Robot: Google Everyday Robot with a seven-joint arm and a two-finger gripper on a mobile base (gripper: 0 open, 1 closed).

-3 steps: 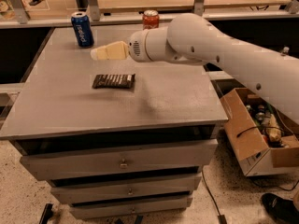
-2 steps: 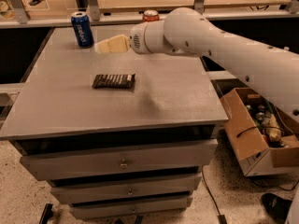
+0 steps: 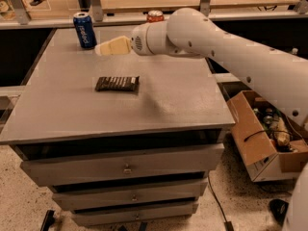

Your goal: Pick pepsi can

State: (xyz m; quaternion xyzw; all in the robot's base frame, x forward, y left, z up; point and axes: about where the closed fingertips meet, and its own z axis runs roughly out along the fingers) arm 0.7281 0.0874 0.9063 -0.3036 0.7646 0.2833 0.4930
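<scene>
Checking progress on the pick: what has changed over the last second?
The gripper shifted slightly toward the table's far edge and now sits just right of the pepsi can. It has taken hold of nothing. The pepsi can, the dark snack bar and the red can behind the arm stayed where they were on the table.

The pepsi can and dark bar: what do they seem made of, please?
The pepsi can: glossy painted metal, judging by its silvery rim. The dark bar: probably shiny ribbed foil or plastic wrapper. The gripper hovers beside the can.
</scene>
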